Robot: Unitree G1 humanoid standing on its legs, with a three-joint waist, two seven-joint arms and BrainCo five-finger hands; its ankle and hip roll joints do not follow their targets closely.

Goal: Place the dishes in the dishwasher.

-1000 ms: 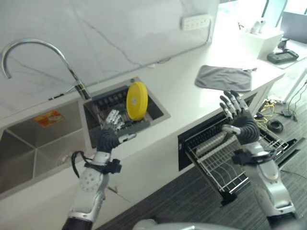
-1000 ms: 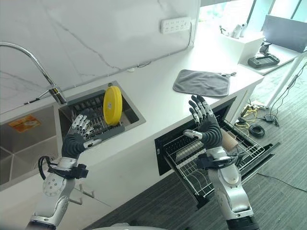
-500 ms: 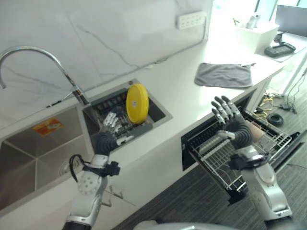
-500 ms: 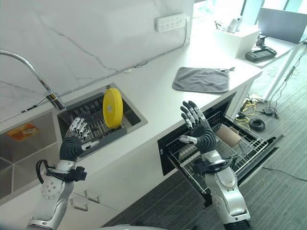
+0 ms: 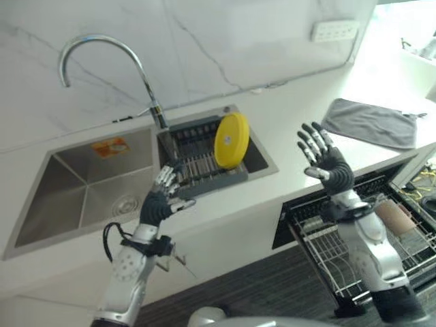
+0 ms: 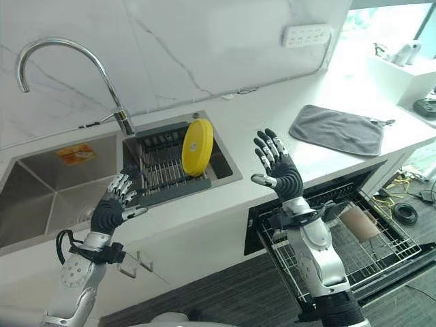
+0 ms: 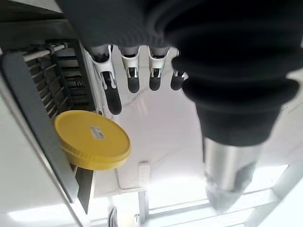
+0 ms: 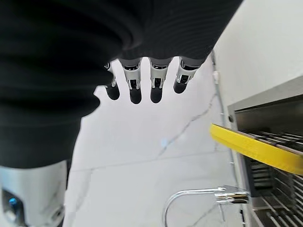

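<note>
A yellow plate (image 5: 231, 140) stands on edge in the dark drying rack (image 5: 197, 165) set in the small right sink basin. My left hand (image 5: 160, 201) hovers open at the counter's front edge, just before the rack, holding nothing; its straight fingers (image 7: 110, 97) point toward the yellow plate (image 7: 92, 140). My right hand (image 6: 281, 176) is raised open above the counter, right of the plate, palm forward and empty; its fingers (image 8: 135, 88) spread. Below it the dishwasher's wire rack (image 6: 364, 255) is pulled out of the cabinet.
A large steel sink basin (image 5: 82, 191) with a tall curved tap (image 5: 102, 51) lies left of the rack. A grey cloth (image 6: 337, 129) lies on the white counter at the right. A brown cup (image 5: 396, 218) lies in the dishwasher rack.
The camera has swung left, so the sink now sits mid-picture. My right hand has moved from over the dishwasher rack to above the counter edge. The plate has not moved.
</note>
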